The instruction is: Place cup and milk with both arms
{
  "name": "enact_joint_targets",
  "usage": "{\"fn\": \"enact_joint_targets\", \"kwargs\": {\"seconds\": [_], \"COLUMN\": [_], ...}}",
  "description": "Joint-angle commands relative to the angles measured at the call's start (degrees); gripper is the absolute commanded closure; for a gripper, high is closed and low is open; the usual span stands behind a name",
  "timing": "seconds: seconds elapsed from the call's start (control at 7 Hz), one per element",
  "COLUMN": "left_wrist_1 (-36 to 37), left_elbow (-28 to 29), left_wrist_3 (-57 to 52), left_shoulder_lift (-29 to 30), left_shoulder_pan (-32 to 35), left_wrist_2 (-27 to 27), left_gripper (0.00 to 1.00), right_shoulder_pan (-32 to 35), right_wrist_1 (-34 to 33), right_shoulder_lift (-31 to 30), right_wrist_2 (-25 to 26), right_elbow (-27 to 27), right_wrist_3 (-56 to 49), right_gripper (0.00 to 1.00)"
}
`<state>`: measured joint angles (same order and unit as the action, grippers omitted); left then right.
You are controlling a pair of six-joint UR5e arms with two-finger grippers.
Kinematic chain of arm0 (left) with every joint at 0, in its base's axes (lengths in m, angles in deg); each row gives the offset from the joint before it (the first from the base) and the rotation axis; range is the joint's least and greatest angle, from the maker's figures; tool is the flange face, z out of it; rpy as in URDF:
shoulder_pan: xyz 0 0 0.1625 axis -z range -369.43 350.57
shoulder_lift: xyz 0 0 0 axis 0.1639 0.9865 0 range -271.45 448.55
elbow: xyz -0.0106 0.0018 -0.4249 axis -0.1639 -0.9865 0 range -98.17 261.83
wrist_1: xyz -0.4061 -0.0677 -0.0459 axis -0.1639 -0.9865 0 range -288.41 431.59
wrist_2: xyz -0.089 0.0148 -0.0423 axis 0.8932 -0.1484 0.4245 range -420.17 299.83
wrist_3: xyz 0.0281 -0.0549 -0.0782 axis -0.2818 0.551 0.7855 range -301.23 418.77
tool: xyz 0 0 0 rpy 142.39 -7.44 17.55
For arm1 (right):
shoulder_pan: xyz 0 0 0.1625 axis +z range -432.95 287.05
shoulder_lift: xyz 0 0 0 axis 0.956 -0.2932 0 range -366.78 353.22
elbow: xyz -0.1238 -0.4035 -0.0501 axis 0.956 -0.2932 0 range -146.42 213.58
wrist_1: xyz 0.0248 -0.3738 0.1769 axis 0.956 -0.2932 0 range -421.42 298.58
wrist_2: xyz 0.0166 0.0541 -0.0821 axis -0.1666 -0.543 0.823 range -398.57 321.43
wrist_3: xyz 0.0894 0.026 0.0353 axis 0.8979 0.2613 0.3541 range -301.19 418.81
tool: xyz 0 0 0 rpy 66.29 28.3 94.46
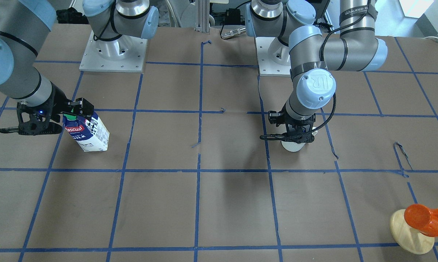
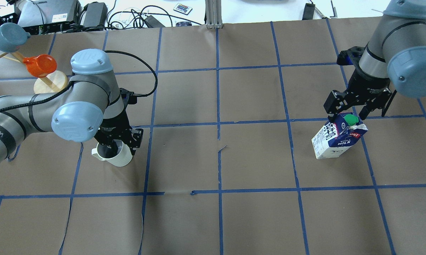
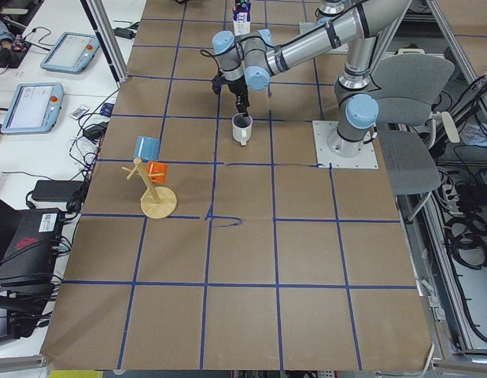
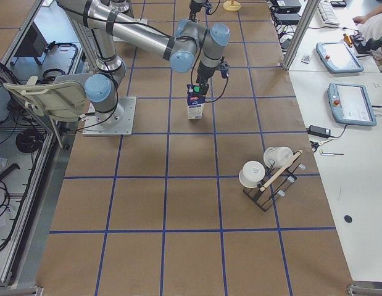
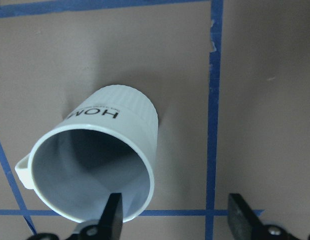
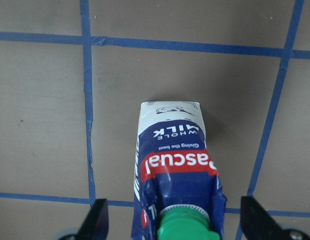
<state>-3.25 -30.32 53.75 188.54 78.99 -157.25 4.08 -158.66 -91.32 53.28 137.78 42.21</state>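
The white ribbed cup (image 2: 120, 160) stands upright on the brown table, "HOME" on its side (image 5: 102, 114). My left gripper (image 2: 116, 146) is open just above it. One finger (image 5: 113, 214) is inside the rim and the other (image 5: 240, 212) outside. The cup also shows under the left gripper (image 1: 295, 137) in the front view (image 1: 292, 147). The blue and white milk (image 2: 335, 141) stands upright at the right. My right gripper (image 2: 348, 114) is open around its green-capped top (image 6: 182, 222). Its fingers (image 6: 97, 220) stand clear of both sides.
A wooden mug tree (image 2: 50, 82) with an orange cup (image 2: 40, 65) and a blue cup (image 2: 8, 36) stands at the table's far left. A black rack (image 4: 265, 182) with white cups stands at the right end. The arm bases (image 1: 113, 54) are at the robot's edge.
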Motion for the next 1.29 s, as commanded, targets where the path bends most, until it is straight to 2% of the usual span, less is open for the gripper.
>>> {"fn": "enact_joint_targets", "kwargs": {"seconds": [0.0, 0.14, 0.29, 0.43, 0.57, 0.86, 1.0, 1.14], "left_wrist_1": [1.2, 1.2, 1.5, 5.0, 6.1, 8.7, 8.3, 6.9], "left_elbow": [0.1, 0.2, 0.4, 0.5, 0.6, 4.2, 6.4, 8.7], "left_wrist_3": [-0.8, -1.0, -1.0, -1.8, -0.9, 5.6, 10.9, 15.0], "left_shoulder_lift": [1.1, 1.3, 1.3, 1.2, 1.7, 1.9, 2.3, 3.5], "left_shoulder_pan": [0.0, 0.0, 0.0, 0.3, 0.8, 4.9, 9.4, 14.7], "left_wrist_2": [-1.1, -1.1, -1.1, -1.0, -0.9, 3.5, 4.1, 5.5], "left_gripper": [0.68, 1.00, 1.00, 1.00, 1.00, 1.00, 1.00, 1.00], "right_shoulder_pan": [-0.2, -0.2, -0.2, -0.2, -0.2, -0.2, -0.2, -0.3], "right_wrist_1": [0.4, 1.7, 2.1, 2.3, 2.2, 1.7, 1.9, 2.1], "right_shoulder_lift": [-0.3, -0.4, -0.4, -0.4, -0.4, -0.4, -0.4, -0.4], "right_wrist_2": [0.1, 0.4, 0.5, 0.4, 0.4, 0.4, 0.5, 2.1], "right_elbow": [0.5, 0.5, 0.5, 0.5, 0.5, 0.3, 0.1, -0.1], "right_wrist_3": [0.3, 0.6, 1.6, 1.6, 1.6, 1.6, 1.6, 1.6], "right_gripper": [0.08, 0.10, 0.13, 0.16, 0.27, 0.58, 0.74, 0.86]}}
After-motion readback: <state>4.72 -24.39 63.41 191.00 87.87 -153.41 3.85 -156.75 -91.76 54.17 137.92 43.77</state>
